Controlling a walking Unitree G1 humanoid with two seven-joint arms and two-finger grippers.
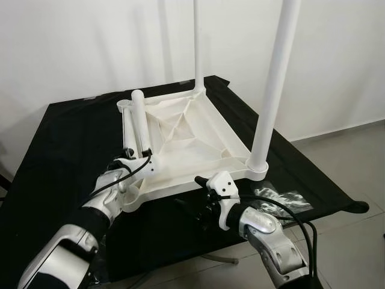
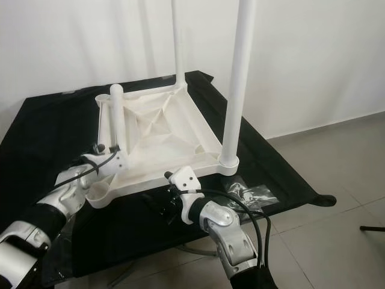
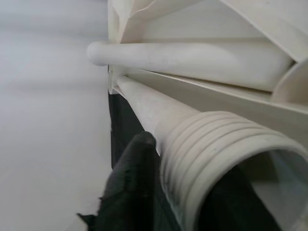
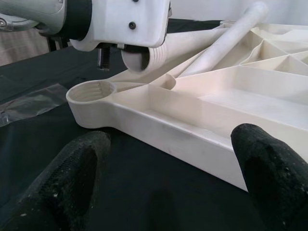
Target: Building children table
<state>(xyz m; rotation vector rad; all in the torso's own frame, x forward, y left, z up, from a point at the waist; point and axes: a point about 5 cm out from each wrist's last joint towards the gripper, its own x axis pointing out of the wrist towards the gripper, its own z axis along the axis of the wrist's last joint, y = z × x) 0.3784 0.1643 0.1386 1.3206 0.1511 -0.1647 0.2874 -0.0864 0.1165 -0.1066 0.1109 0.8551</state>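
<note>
Two legs already stand upright in the upturned white tabletop lying on the black-draped surface, while the left hand is clamped on a third leg near its threaded end, just above the empty corner socket. The right hand, fingers apart, waits at the tabletop's near edge. The leg looks light, stiff, slippery plastic, so I'd grip it low on the shaft

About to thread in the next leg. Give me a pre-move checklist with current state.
1. Tabletop upside down on the black cloth: ok.
2. Two legs upright in the right-side corners: ok.
3. Near-left socket empty, threads showing: ok.
4. Loose leg at the left gripper, threaded end near that socket: ok; grip cannot tell.
5. Leg upright over the socket: not ok, still tilted.
6. Right gripper open at the tabletop's near edge, not holding it: not ok.
</note>
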